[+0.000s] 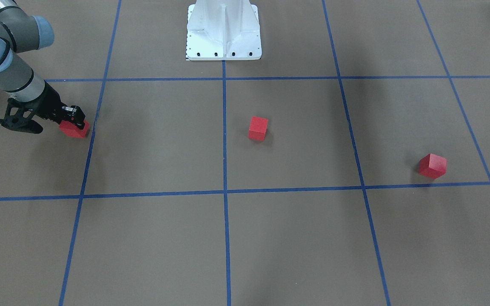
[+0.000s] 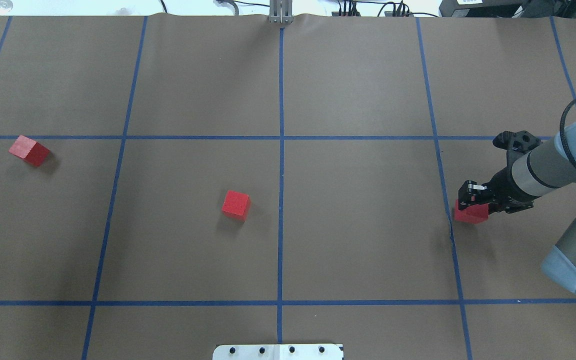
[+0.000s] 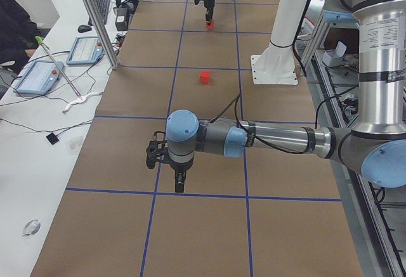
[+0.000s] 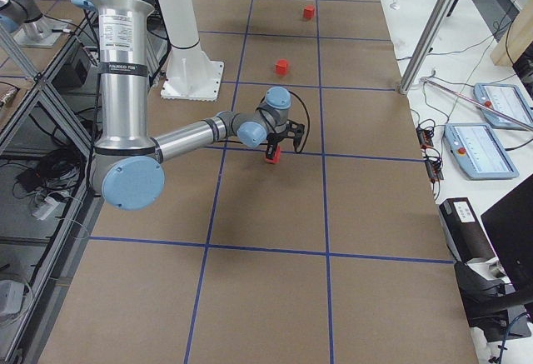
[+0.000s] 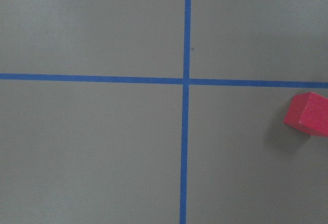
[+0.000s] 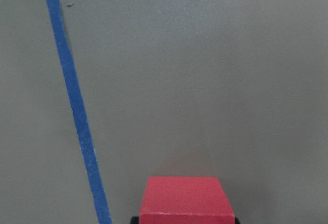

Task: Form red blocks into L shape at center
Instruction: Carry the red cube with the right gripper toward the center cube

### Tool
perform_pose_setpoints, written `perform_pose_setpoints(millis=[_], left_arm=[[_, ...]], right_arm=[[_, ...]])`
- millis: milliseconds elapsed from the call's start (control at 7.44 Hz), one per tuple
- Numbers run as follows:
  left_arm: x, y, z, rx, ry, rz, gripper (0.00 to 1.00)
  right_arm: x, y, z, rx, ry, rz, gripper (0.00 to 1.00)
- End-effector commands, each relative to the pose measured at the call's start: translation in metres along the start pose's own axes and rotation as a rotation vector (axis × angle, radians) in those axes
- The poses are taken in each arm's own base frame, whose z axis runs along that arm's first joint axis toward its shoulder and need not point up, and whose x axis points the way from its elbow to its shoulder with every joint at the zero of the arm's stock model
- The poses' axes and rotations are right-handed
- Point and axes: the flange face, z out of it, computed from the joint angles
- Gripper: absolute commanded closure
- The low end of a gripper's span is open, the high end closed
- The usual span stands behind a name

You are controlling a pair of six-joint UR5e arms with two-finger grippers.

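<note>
Three red blocks show. One red block point(image 2: 236, 204) point(image 1: 258, 128) lies in the center point(image 2: 318, 220), just beside the blue tape line. Another red block point(image 2: 29, 150) point(image 1: 432, 165) rests far out on my left side and appears at the right edge of the left wrist view point(image 5: 308, 114). My right gripper point(image 2: 473, 202) point(image 1: 75, 121) is shut on the third red block point(image 2: 470, 215) point(image 1: 74, 129) point(image 6: 185, 201), low at the table by a blue line. My left gripper point(image 3: 179, 185) shows only in the exterior left view, pointing down; I cannot tell if it is open.
The white robot base point(image 1: 223, 32) stands at the table's robot side. Blue tape lines point(image 2: 281, 150) split the brown surface into squares. Tablets and cables point(image 3: 44, 74) lie on a white bench beside the table.
</note>
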Motion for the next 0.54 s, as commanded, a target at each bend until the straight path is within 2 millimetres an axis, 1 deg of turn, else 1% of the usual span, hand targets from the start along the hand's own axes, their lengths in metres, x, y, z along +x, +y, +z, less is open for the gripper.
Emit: perform_pose_setpoints(millis=[0, 134, 269, 403], left_arm=[[0.003, 0.000, -0.001, 0.000, 0.021, 0.003, 0.00], [0.003, 0.000, 0.000, -0.001, 0.021, 0.004, 0.00], [0.003, 0.000, -0.001, 0.002, 0.023, 0.007, 0.00], [0.004, -0.001, -0.001, 0.007, 0.023, 0.012, 0.00]], right_arm=[[-0.102, -0.002, -0.019, -0.008, -0.035, -0.036, 1.00], [-0.168, 0.003, -0.028, -0.024, -0.002, -0.030, 1.00], [-0.231, 0.023, -0.036, -0.014, 0.015, -0.064, 1.00], [-0.268, 0.049, -0.027, 0.011, 0.006, -0.104, 1.00]])
